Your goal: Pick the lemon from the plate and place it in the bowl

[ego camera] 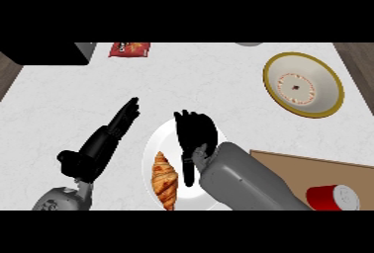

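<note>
A white plate [155, 143] lies at the counter's lower middle with a croissant [165, 180] on its left part. My right hand [196, 136] is over the plate's upper right part and covers it. No lemon shows; whatever is under that hand is hidden. The bowl [303, 84], white inside with a yellow rim, stands at the upper right, well away from the hand. To the left of the plate my left hand [110, 133] is open, its straight fingers pointing up and to the right, and it holds nothing.
A wooden board [292, 165] lies at the lower right with a red can [332, 196] on it. At the top left there is a red snack bag [130, 49] next to a dark appliance [44, 52].
</note>
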